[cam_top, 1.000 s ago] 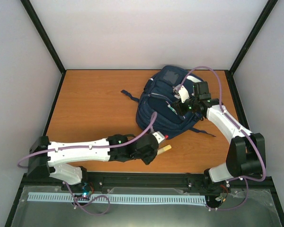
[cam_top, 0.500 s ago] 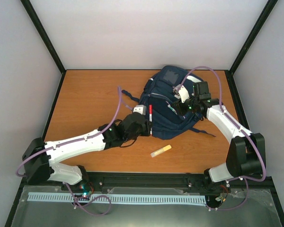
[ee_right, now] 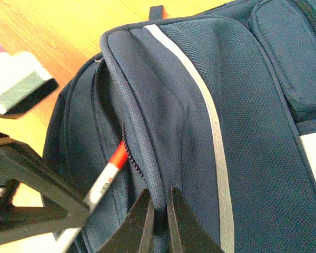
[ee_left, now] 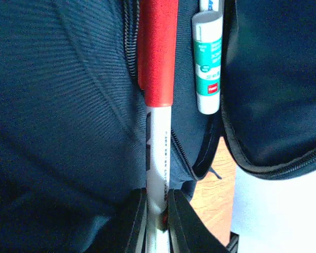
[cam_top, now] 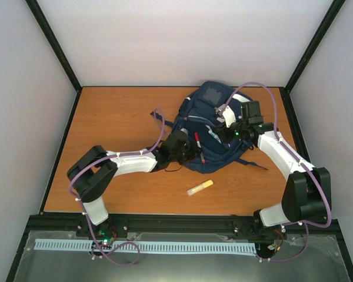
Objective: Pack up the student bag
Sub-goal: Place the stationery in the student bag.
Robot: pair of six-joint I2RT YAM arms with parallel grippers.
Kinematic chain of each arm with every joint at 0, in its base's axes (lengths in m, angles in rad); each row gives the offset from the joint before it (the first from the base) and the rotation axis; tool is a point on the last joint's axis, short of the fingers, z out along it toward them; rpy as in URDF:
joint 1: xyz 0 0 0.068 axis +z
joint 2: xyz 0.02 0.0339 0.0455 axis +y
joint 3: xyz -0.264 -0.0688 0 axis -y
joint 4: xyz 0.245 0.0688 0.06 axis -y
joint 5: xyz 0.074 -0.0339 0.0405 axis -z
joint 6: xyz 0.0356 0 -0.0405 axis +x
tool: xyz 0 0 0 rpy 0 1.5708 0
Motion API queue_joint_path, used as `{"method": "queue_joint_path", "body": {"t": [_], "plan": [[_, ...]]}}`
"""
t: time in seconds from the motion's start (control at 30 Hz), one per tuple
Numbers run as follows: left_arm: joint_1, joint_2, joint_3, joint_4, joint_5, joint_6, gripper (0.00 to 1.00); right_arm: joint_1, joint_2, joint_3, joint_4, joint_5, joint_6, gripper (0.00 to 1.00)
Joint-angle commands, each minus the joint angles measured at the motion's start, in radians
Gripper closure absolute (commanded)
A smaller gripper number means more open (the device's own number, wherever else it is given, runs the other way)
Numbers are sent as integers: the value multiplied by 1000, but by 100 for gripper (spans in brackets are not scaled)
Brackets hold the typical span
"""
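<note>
Student bag [cam_top: 209, 117], left pincer [ee_left: 158, 205] moved to opening grasping marker [ee_left: 158, 52], right pincer [ee_right: 159, 203] clenching fabric

No readable text. Dark print along white marker [ee_left: 158, 153] barrel, just above left claw [ee_left: 157, 206]: blurred. Green-red label on glue stick [ee_left: 208, 63], up-right of claw: illegible.

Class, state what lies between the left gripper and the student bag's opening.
A red-capped white marker, pinched by the left gripper, pointing into the student bag: left wrist view.
</note>
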Motion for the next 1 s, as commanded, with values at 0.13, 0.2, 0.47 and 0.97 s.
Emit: {"method": "queue_joint_path", "body": {"t": [0.13,0.2,0.47,0.97], "plan": [[25,113,145,125,34,-89,96,-11,-27,0,16,-33,10,97],[34,137,166,129,36,-102,96,-11,-29,-1,17,-31,11,97],[66,235,255,159,30,-155,95,-11,-31,1,15,-27,8,97],[72,273,327,194,45,-114,68,-13,-22,-1,18,-22,5,97]]}}
